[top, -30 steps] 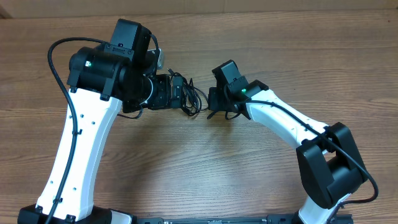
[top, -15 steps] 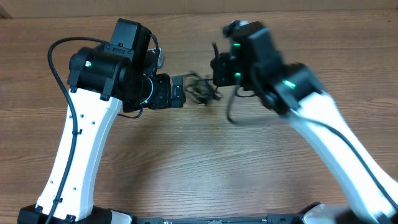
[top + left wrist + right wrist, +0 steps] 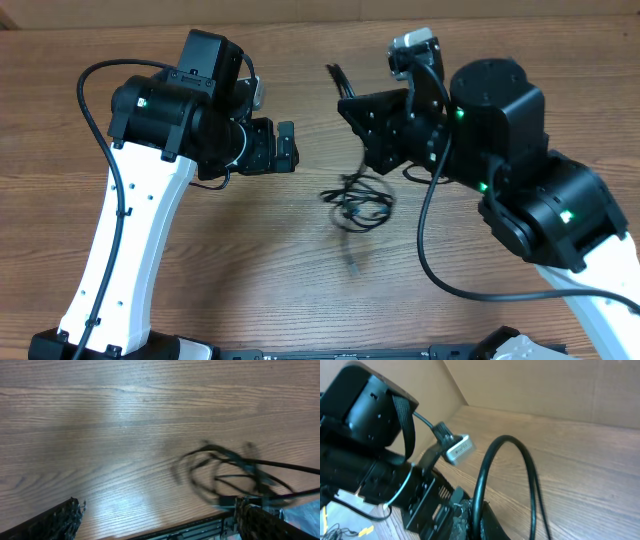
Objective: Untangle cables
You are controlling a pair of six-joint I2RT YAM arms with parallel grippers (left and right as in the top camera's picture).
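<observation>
1. Several thin black cables [image 3: 362, 200] form one loose tangle over the middle of the table [image 3: 250, 270], between the two arms. The tangle is blurred, and it hangs from the right gripper, off the wood.
2. The right gripper [image 3: 347, 98] is held high and clamped tight. Its wrist view shows a black loop rising out of its grip, so it seems to pinch more than one strand.
3. The left gripper [image 3: 289, 148] has its jaws spread wide and holds nothing. It sits near the tangle, on its left.
4. The cables look light, limp and smooth. A pulled strand would likely sag, slip, and drag the whole tangle along.
5. The best hold is probably a free strand near a plug end at the tangle's edge, not its dense middle, while the other grip anchors the rest.
</observation>
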